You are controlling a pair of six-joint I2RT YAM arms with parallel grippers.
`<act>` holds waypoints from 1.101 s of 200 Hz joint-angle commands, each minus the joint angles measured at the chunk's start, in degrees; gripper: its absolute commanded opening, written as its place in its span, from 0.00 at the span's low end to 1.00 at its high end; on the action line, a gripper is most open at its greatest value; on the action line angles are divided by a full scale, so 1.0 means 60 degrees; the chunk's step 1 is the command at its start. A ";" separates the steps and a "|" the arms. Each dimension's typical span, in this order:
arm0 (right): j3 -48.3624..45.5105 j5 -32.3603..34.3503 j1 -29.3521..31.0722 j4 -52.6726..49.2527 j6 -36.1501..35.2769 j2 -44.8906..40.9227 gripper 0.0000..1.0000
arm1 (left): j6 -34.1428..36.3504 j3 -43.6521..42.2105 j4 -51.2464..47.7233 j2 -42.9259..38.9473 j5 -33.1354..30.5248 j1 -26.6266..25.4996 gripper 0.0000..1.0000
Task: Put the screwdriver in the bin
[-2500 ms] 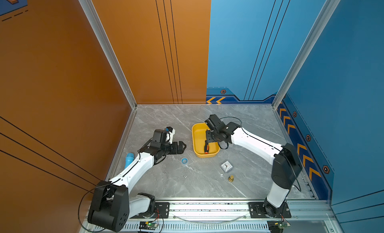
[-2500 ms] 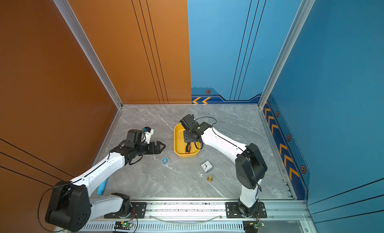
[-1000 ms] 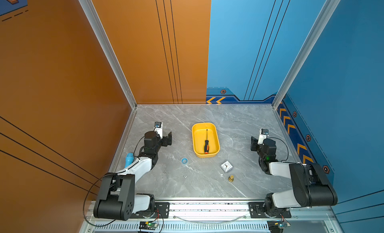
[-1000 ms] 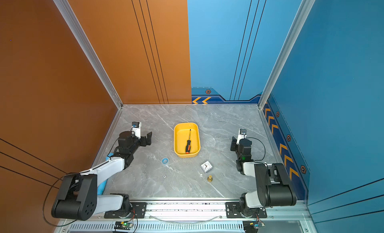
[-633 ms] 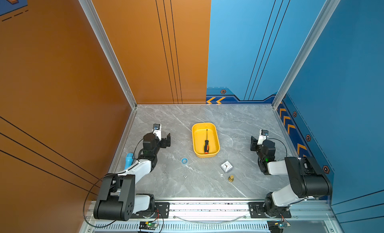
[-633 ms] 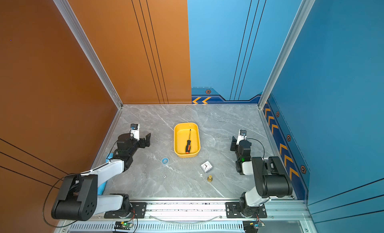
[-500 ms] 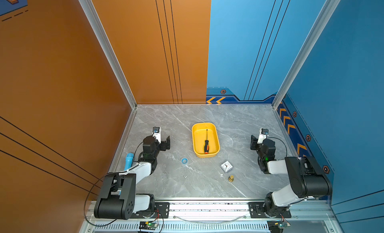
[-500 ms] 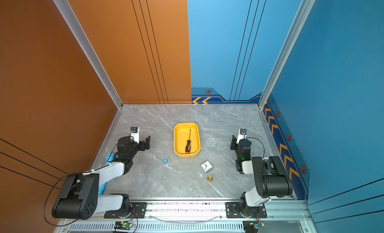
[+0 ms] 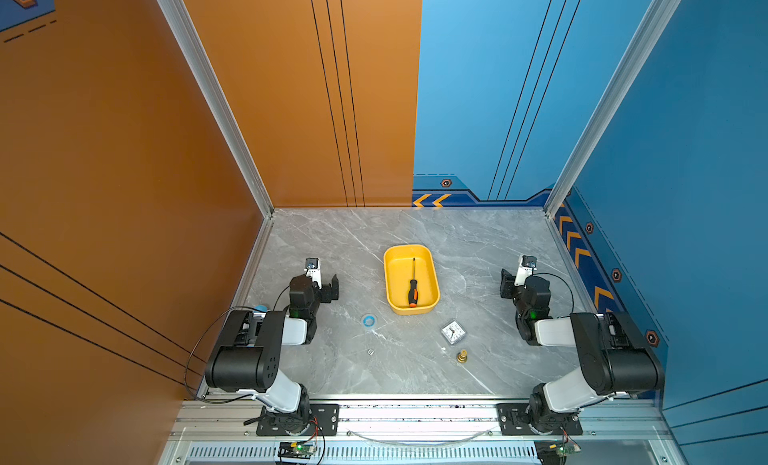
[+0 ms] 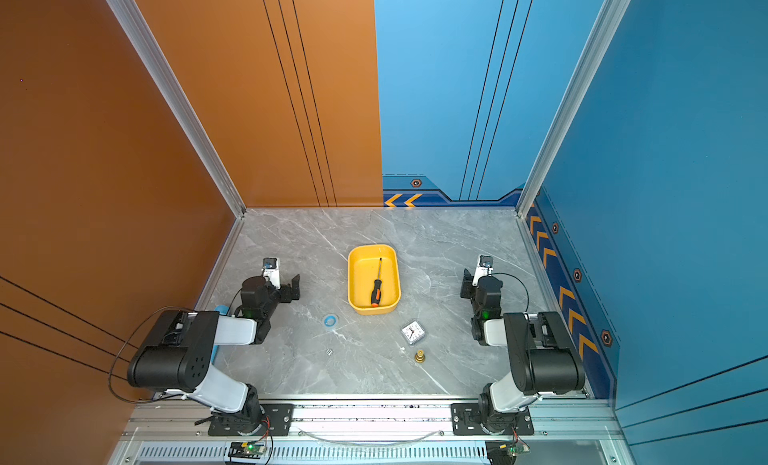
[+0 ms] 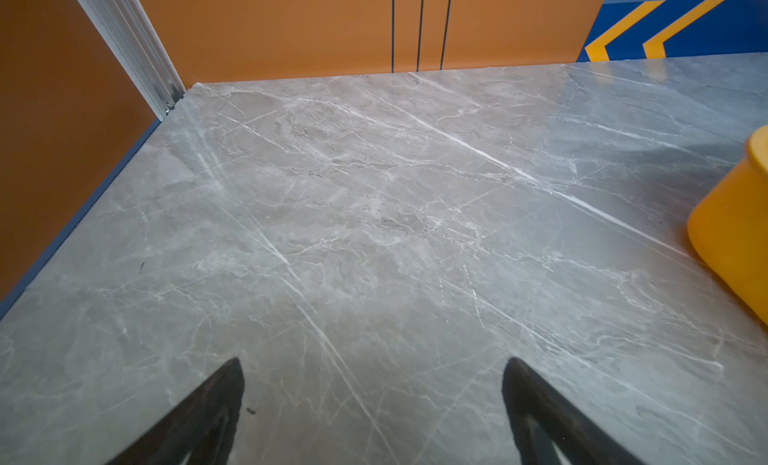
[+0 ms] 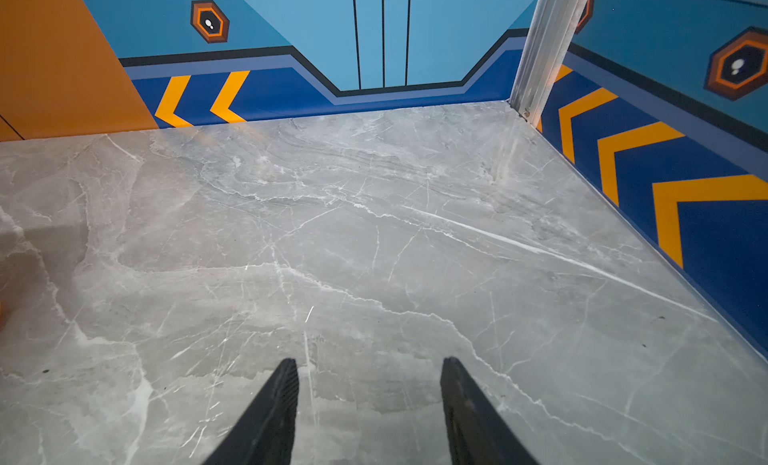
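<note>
In both top views, entries placed against the bin (image 9: 411, 310):
- left gripper (image 9: 330, 285): well left of bin, fingers spread, empty.
- screwdriver (image 9: 412, 288): flat inside bin, shaft toward far wall, touched by neither claw.
- right gripper (image 9: 508, 284): well right of bin, fingers spread, empty.
- status: placement judged done, nothing left.

You are looking into a purpose-built robot test cell: a grey marble-look worktop (image 9: 353, 242) walled by an orange panel (image 9: 124, 130) and a blue panel (image 9: 685, 151) on aluminium posts (image 9: 212, 94), with a left arm (image 9: 249, 359) and right arm (image 9: 611, 359) bolted to a front metal rail (image 9: 415, 413).
</note>
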 commanded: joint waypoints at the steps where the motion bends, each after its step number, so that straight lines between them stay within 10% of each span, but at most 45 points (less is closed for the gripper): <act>1: 0.0187 -0.0024 -0.0067 -0.0267 -0.0094 0.0029 0.61 | -0.0205 0.0146 0.0154 0.0017 0.0092 0.0123 0.98; 34: 0.0170 -0.0004 -0.0055 -0.0272 -0.0093 0.0029 0.76 | -0.0195 0.0151 0.0161 0.0016 0.0092 0.0129 0.98; 41: 0.0167 0.0011 -0.0052 -0.0270 -0.0099 0.0036 1.00 | -0.0205 0.0140 0.0161 0.0023 0.0092 0.0127 0.98; 220: 0.0141 0.0203 0.0050 -0.0214 -0.0178 0.0034 1.00 | -0.0180 0.0106 0.0161 -0.0015 -0.0052 0.0046 0.98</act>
